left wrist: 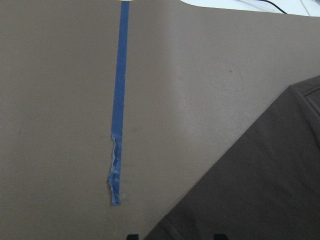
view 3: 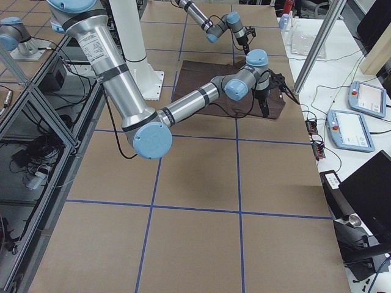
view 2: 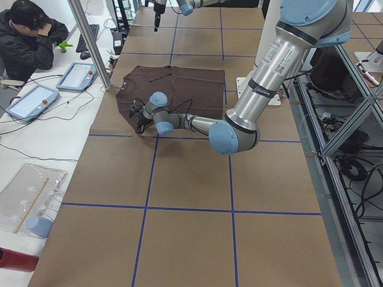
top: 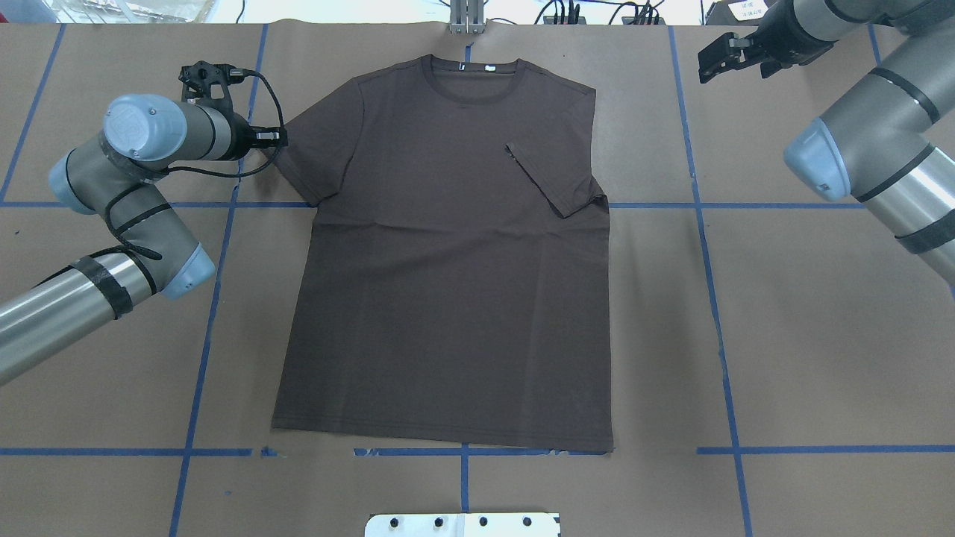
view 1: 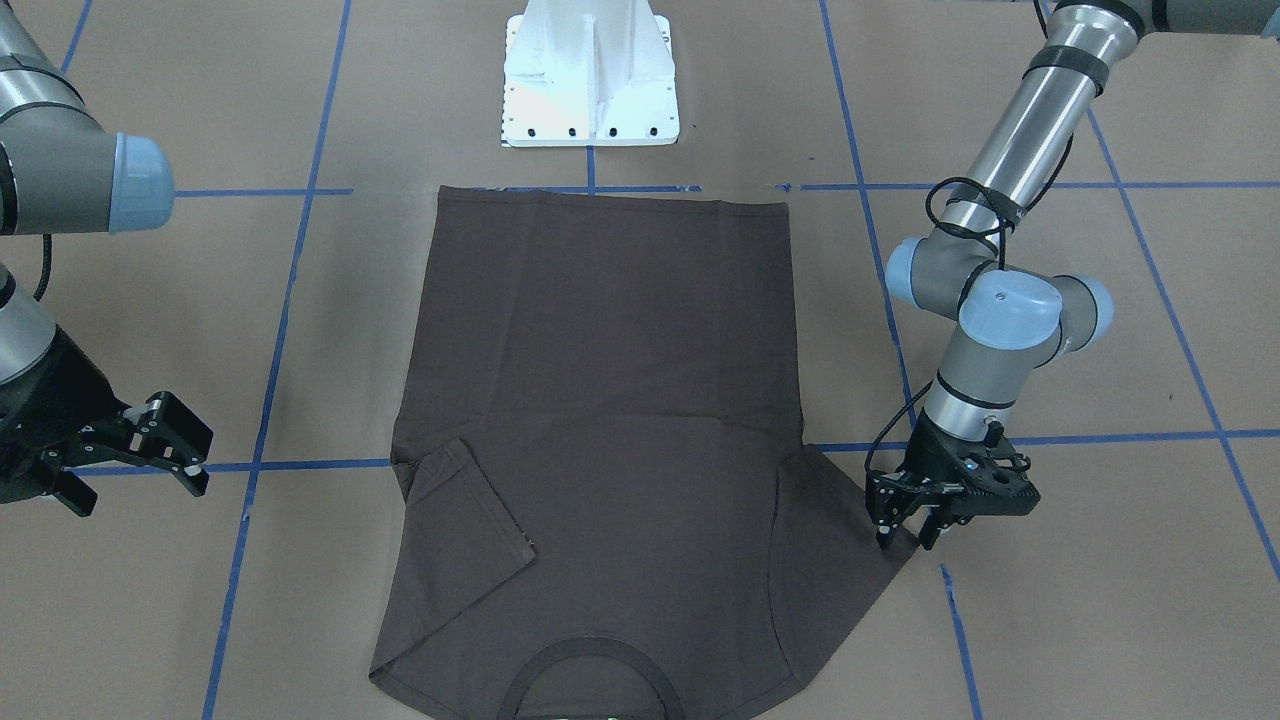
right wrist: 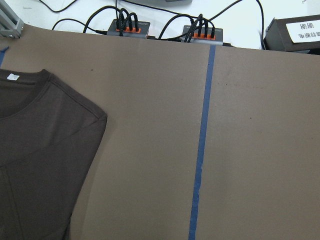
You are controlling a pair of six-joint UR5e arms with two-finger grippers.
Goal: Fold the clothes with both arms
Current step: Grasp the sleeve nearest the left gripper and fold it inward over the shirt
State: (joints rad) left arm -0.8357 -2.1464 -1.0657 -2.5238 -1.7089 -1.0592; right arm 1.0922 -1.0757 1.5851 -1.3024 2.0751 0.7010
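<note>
The left gripper [view 1: 907, 541] points down at a slant with its jaws apart and nothing grasped, its fingertips standing over the outer corner of the spread sleeve of the dark brown-grey short-sleeved T-shirt [top: 448, 283]. Whether they touch the cloth cannot be told. The right gripper [view 1: 190, 455] is likewise released and empty, held above the bare brown paper-covered surface [top: 821, 335], well apart from the shirt.

The shirt lies flat in the middle of the surface, its hem toward the white metal base pedestal [view 1: 590, 70] and its ribbed collar [top: 470, 93] at the far edge. The sleeve on the right gripper's side [top: 548, 179] is folded inward onto the chest. Blue tape lines [top: 712, 261] cross the paper in a grid.

A small white tag [right wrist: 11, 76] sits inside the collar, its print too small to read. Beyond the surface edge lie grey power strips with orange plugs [right wrist: 125, 25] and a dark box with a white label [right wrist: 300, 25] whose writing is partly legible. A seated person [view 2: 30, 39] is beside the surface's far end, near two tablets [view 2: 78, 75]
</note>
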